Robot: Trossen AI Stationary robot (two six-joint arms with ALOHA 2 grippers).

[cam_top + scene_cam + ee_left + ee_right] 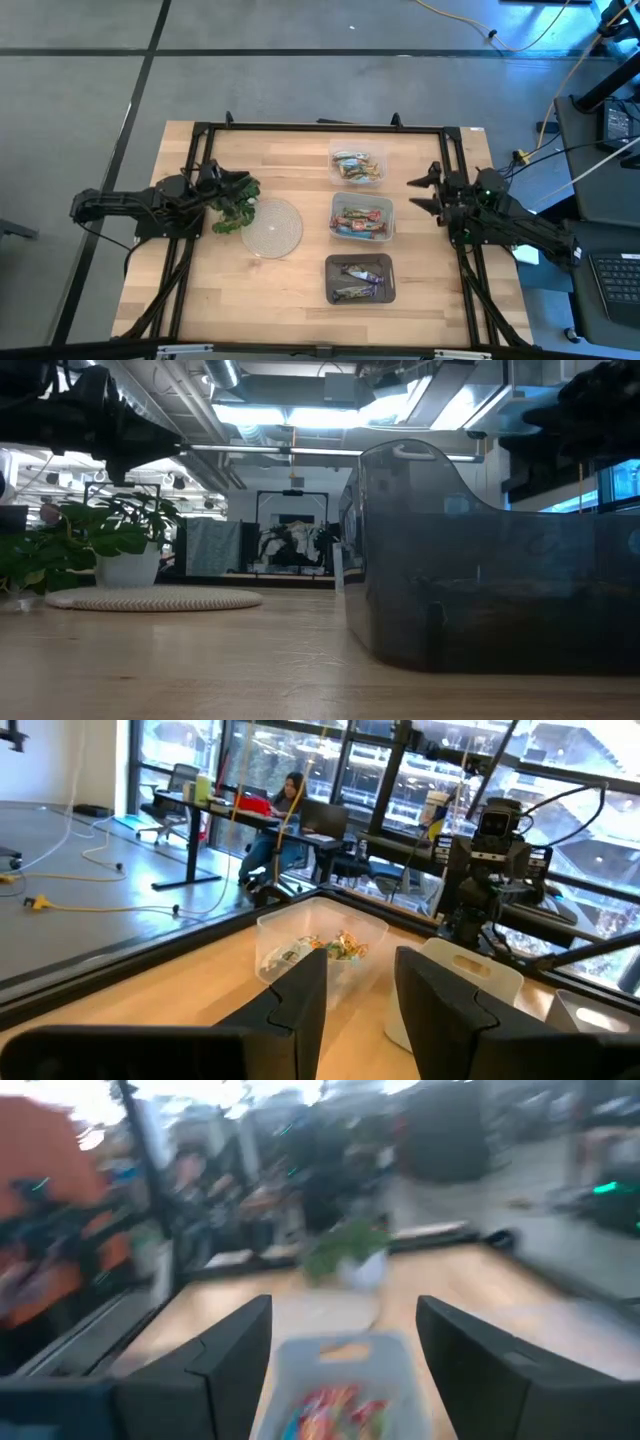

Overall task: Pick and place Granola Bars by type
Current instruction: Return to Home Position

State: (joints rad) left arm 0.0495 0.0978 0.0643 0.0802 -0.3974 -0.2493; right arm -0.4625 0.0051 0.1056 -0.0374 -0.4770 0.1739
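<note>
The left end effector (pixel 362 982) is hovering over the left part of the bench (pixel 250 300), above the plant (pixel 236 204), with its fingers spread and nothing between them. Just right of the plant, the disc (pixel 273 227) is lying flat.

Right of centre, three bins are standing in a row from far to near, and the bars (pixel 360 168) are all lying inside them. Greenish-tan ones are sitting in the far clear bin (pixel 333 165), red and blue ones in the middle bin (pixel 335 217), and dark-silver ones in the near dark bin (pixel 330 280). None is showing on the bare bench.

The right end effector (pixel 424 194) is hanging just right of the middle bin, its fingers wide apart and empty.

I am judging the bars light, flat and fairly stiff, in slick, crinkly wrappers that are likely slipping under a loose pinch. The best hold is looking to be across the narrow width at mid-length, not at the thin sealed ends.
</note>
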